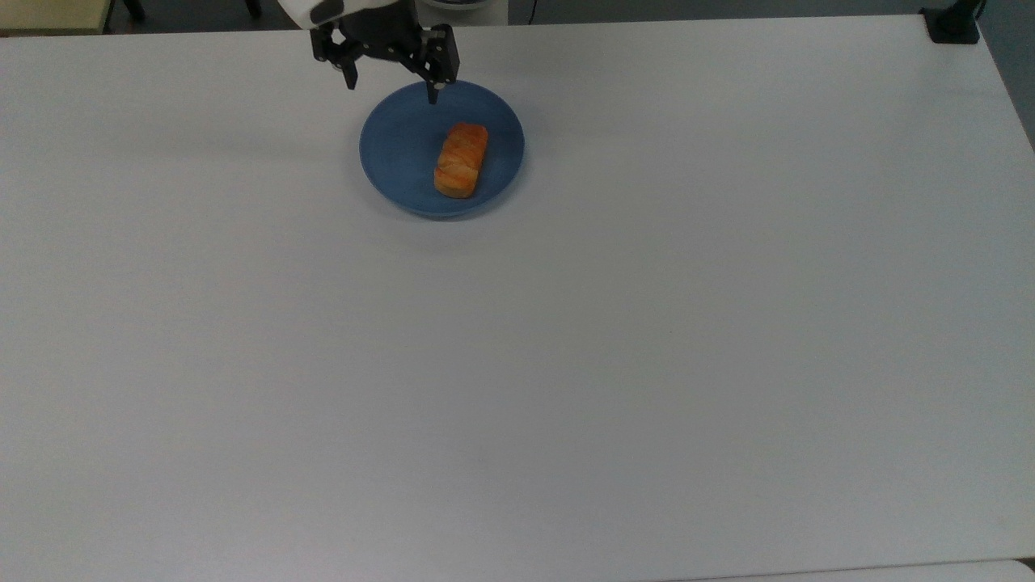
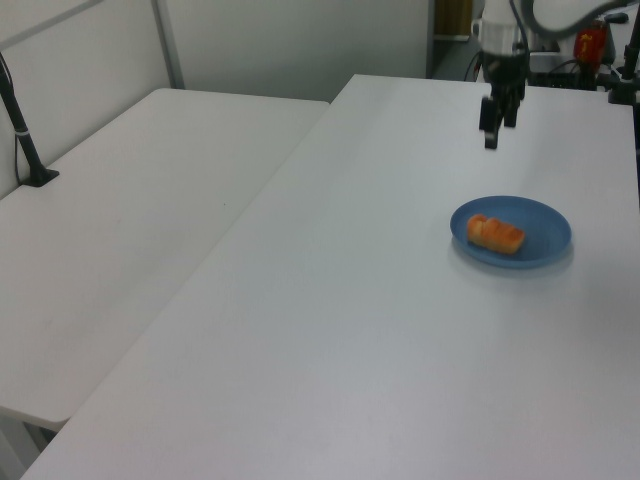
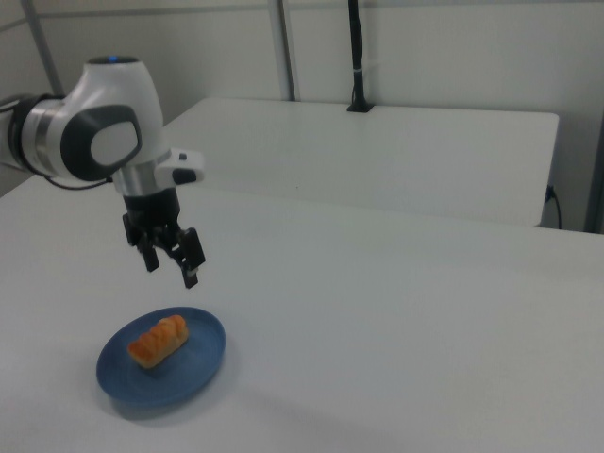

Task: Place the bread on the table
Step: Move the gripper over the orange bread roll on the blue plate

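The bread (image 1: pixel 461 159) lies on a blue plate (image 1: pixel 404 153) in the upper middle of the top view, a little toward the plate's right side as the top view shows it, its long axis running nearly up and down the frame. In the left view the bread (image 2: pixel 495 233) sits on the left half of the plate (image 2: pixel 540 225), at the right of the frame; in the right view the bread (image 3: pixel 158 340) and plate (image 3: pixel 193 363) are at the lower left.

The tabletop (image 1: pixel 566 364) carrying the plate is plain white and takes up most of the top view. A 2nd white tabletop (image 3: pixel 377 142) stands behind it in the right view, with a black post (image 3: pixel 356 57) rising from its far edge.

The gripper (image 1: pixel 392 85) hangs at the top of the top view, over the plate's upper rim, with its jaws spread apart and nothing between them. 1 finger appears over the plate's top edge, the other over bare tabletop to the upper left of the plate. In the right view the gripper (image 3: pixel 170 267) is in the air above the plate, apart from the bread, beneath the white arm (image 3: pixel 94 132). In the left view the gripper (image 2: pixel 492 132) is at the upper right of the frame, above and beyond the plate.
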